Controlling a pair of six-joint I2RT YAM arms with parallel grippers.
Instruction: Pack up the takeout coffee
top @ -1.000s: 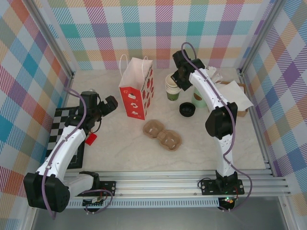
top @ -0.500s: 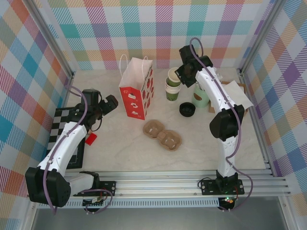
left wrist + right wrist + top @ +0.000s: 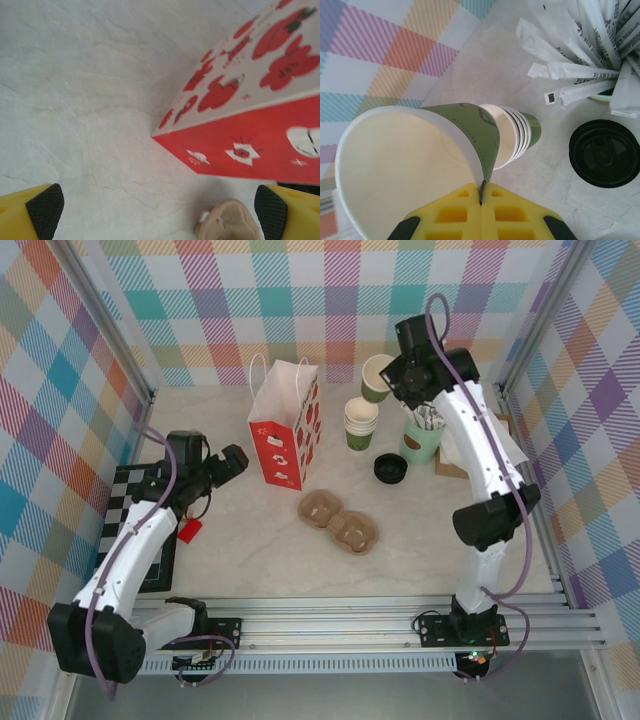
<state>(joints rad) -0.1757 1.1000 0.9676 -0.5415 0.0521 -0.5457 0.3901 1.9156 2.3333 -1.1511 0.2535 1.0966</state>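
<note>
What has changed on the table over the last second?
The right end effector, shut on the rim of a single cup, lifted it off the stack and up toward the back wall. The left end effector stayed open beside the paper bag, barely shifting. The stack, paper bag, black lid and cup carrier stayed put.

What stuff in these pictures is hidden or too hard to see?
- Inside the paper bag: top view, its own walls hide it.
- Cardboard cup carrier: left wrist view, cut off by the bottom edge.
- Print on the lidless cup pinched by the right gripper: right wrist view, blurred.
- Words on the sachets: right wrist view, too small.
- Small red thing beside the left arm: top view, too small to name.
</note>
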